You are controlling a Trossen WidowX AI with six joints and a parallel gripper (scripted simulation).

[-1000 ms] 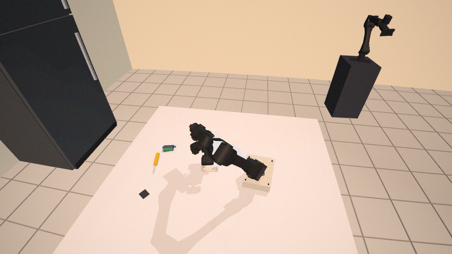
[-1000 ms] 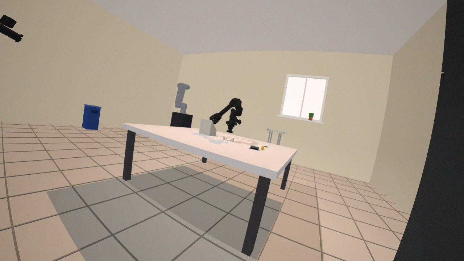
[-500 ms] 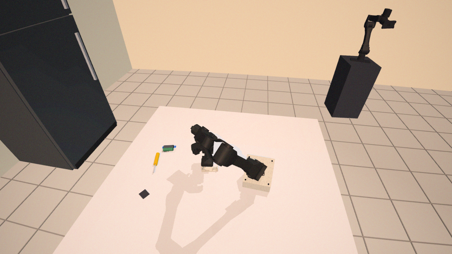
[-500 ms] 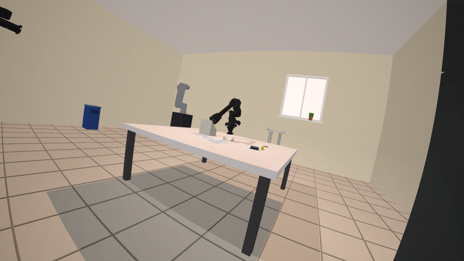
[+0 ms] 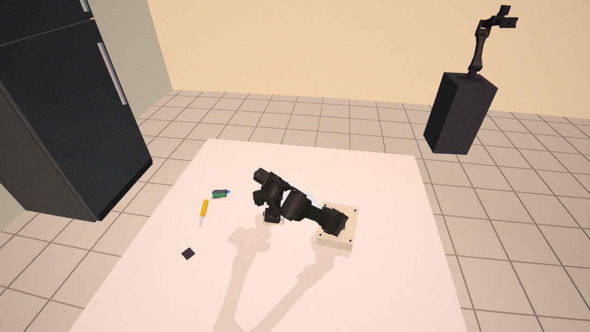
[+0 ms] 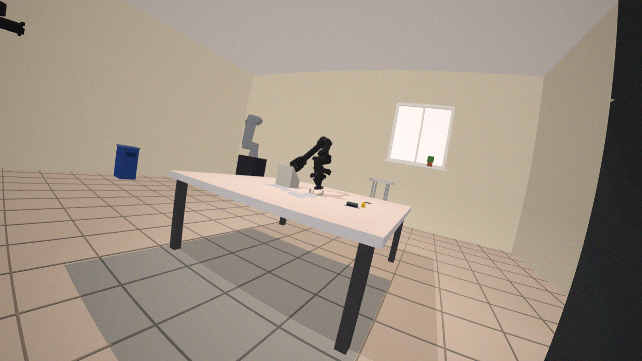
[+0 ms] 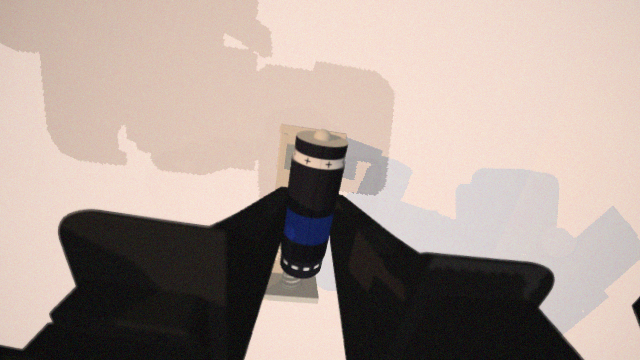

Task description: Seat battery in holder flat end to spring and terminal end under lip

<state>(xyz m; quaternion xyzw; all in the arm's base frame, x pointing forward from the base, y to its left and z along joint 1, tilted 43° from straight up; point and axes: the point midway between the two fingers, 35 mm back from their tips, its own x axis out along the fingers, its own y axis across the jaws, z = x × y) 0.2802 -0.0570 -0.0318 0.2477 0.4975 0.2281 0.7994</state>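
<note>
Your gripper (image 5: 272, 221) (image 6: 318, 187) (image 7: 310, 199) has the battery (image 7: 315, 200) clamped between both fingers, dark wrap with a blue band. From the wrist you see it over the holder (image 5: 273, 223) (image 6: 317, 194) (image 7: 293, 293), roughly in line with it, terminal end away from the spring (image 7: 291, 280). Flat end is near the spring; you can't tell contact. Battery isn't released. Screwdriver (image 5: 204, 208) (image 6: 363, 204) lies well apart from the holder on your table (image 5: 371, 288) (image 6: 269, 197).
</note>
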